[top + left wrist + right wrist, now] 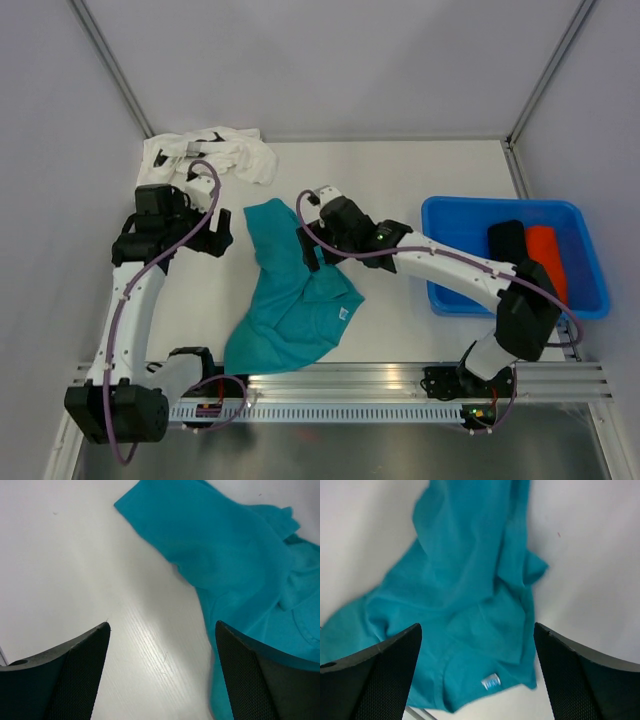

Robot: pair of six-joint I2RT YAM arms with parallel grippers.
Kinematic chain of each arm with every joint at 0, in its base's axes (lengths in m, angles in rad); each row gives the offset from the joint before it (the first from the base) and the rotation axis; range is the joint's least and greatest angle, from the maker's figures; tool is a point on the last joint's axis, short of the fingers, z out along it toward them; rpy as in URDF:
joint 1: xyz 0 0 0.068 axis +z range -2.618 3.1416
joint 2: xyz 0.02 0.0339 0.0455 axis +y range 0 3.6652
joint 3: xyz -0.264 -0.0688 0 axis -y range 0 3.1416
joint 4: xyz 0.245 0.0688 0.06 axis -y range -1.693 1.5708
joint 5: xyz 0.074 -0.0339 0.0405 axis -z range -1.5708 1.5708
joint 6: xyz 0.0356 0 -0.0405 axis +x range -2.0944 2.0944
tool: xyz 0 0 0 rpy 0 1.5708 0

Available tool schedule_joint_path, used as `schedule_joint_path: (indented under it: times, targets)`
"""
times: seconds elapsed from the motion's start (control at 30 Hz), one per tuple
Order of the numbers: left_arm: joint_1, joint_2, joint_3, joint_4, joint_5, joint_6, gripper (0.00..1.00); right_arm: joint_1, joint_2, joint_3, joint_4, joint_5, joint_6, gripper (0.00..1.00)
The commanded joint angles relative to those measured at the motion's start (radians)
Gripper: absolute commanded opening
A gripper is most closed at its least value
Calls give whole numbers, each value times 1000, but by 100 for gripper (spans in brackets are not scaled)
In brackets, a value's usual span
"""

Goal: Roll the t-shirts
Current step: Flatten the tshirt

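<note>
A teal t-shirt (290, 295) lies crumpled and partly spread in the middle of the white table. It also shows in the left wrist view (235, 555) and the right wrist view (470, 590), where a small label (491, 682) sits near its hem. A white t-shirt (215, 152) lies bunched at the back left corner. My left gripper (215, 240) is open and empty, over bare table just left of the teal shirt's edge (162, 675). My right gripper (308, 250) is open and empty, hovering over the teal shirt's upper part (477, 675).
A blue bin (500, 204) stands at the right and holds a black roll (508, 240) and an orange roll (548, 258). Grey walls close off the back and sides. A metal rail (400, 380) runs along the near edge.
</note>
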Motion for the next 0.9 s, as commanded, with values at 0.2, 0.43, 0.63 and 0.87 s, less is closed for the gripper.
schedule_joint_path:
  times: [0.2, 0.43, 0.63, 0.87]
  targets:
    - [5, 417, 30, 271, -78, -85, 72, 182, -178, -474, 145, 103, 242, 71]
    - [-26, 663, 194, 315, -122, -164, 75, 324, -147, -504, 133, 190, 352, 66]
    - [-81, 971, 356, 310, -202, -220, 73, 354, -90, -543, 156, 221, 417, 64]
    - [-96, 1131, 504, 207, -184, -275, 73, 366, -47, -610, 259, 146, 455, 55]
